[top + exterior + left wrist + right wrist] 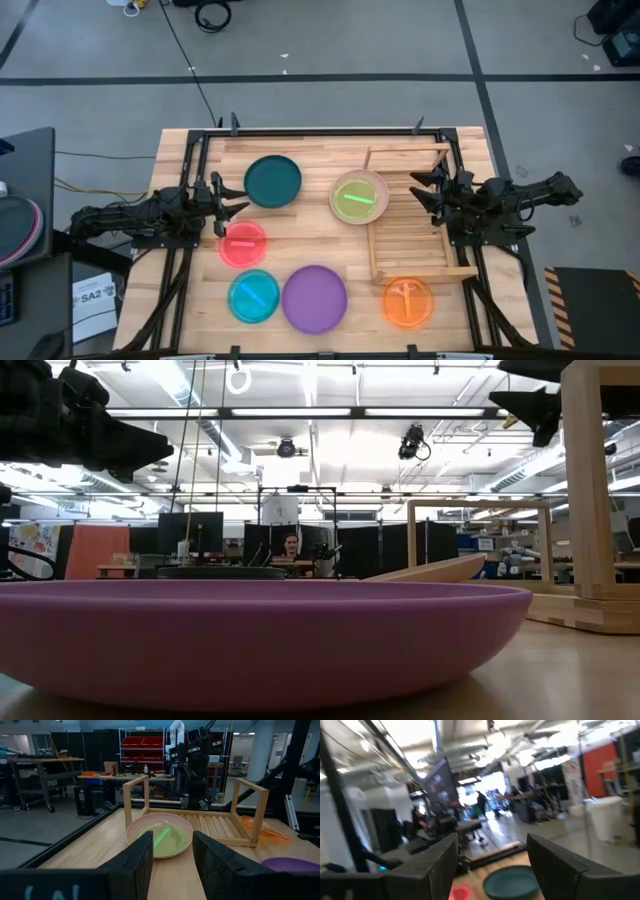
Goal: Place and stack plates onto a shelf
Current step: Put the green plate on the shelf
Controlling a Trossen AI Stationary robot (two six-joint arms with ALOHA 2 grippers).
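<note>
- Seven plates are on the table in your high view, and none of them lies fully inside the shelf [418, 214], the light-wood rack directly under your right gripper [425, 191].
- Your one loaded container is the pale pink plate [371, 187]: the green plate [356, 199] sits nested in it, and the pair rests at the shelf's open end, just ahead of the right gripper's fingertips, with the pink rim touching or overlapping the rack's edge.
- The left wrist view shows the same stack, the green plate [161, 839] inside the pink one, straight ahead of the left gripper [172, 865].
- Your left gripper [230, 206] hangs with its fingers spread and nothing between them; the dark teal plate [272, 182] lies just ahead of it to one side and the red-pink plate [243, 244] just ahead to the other.
- Your right gripper also has its fingers spread and holds nothing.
- The cyan plate [254, 296] and the purple plate [314, 298] lie side by side near the table's front edge, well apart from both grippers.
- The orange plate [408, 302] sits just outside the shelf's front corner, near the right arm.
- For writing, a white label [95, 297] beside the left arm's base reads "SA2".
</note>
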